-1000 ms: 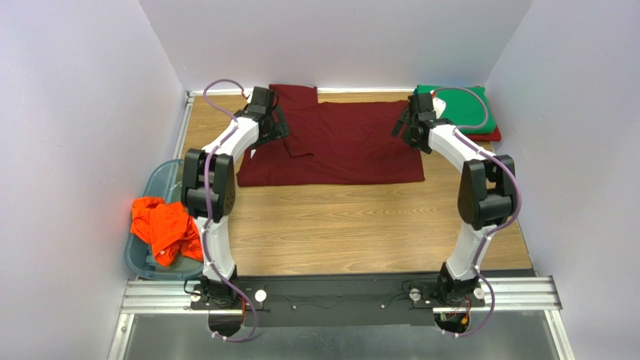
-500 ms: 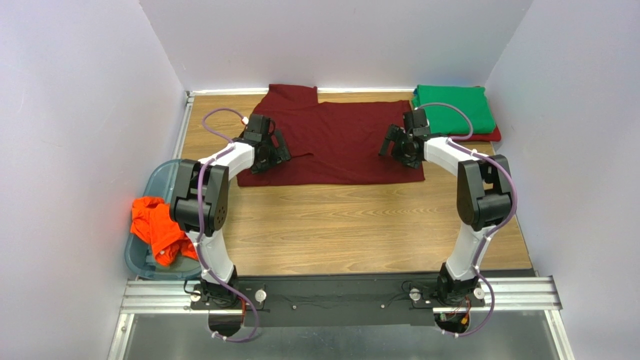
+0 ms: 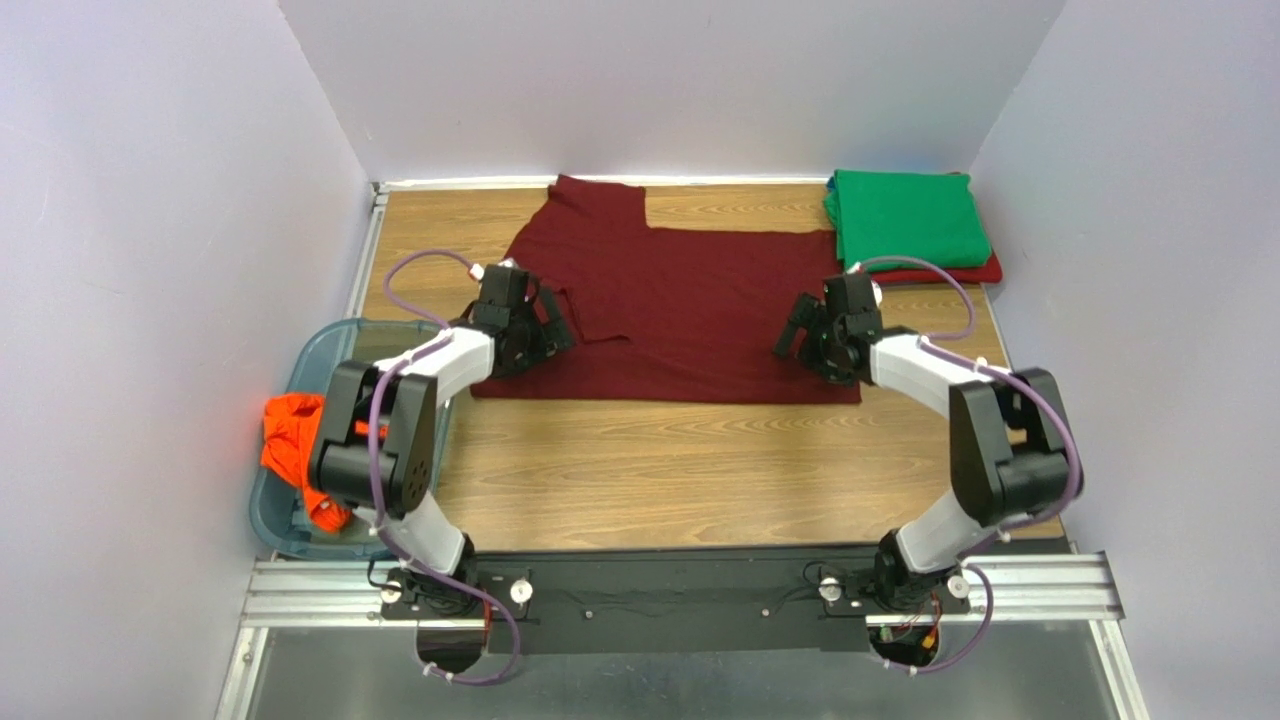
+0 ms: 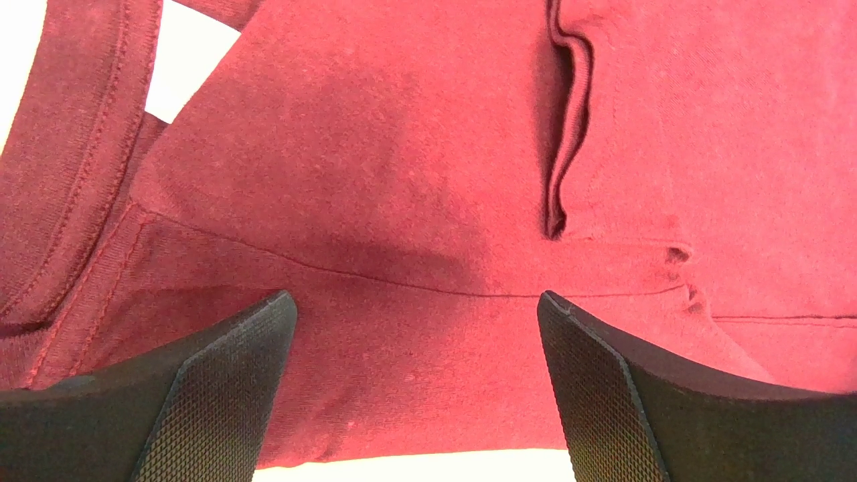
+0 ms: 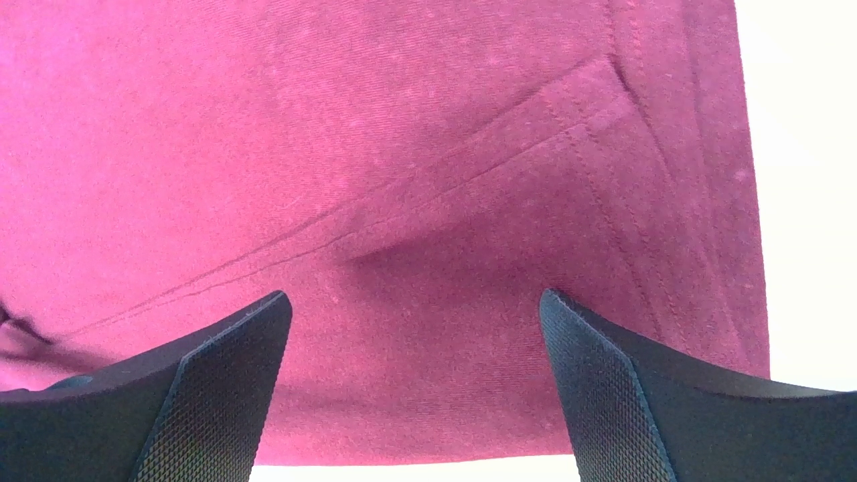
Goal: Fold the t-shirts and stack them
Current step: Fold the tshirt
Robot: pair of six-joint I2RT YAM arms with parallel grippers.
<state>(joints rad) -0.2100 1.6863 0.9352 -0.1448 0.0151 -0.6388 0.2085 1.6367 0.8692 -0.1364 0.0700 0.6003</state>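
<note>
A dark maroon t-shirt (image 3: 684, 300) lies spread flat across the back middle of the table, one sleeve pointing to the far wall. My left gripper (image 3: 544, 333) sits low over its near left corner and is open, with cloth (image 4: 402, 201) between and under its fingers (image 4: 216, 392). At the near right corner my right gripper (image 3: 796, 333) is also open over the hem (image 5: 422, 251). Neither holds anything. A folded green t-shirt (image 3: 906, 218) rests on a red one (image 3: 969, 273) at the back right. An orange t-shirt (image 3: 293, 435) lies crumpled in the bin.
A clear teal plastic bin (image 3: 323, 353) stands at the table's left edge, partly behind my left arm. White walls close in the back and both sides. Bare wood table (image 3: 676, 465) runs between the maroon shirt and the arm bases.
Both arms have drawn back toward the near side and dropped lower. The maroon shirt's near edge has shifted nearer with them. Both grippers stay open.
</note>
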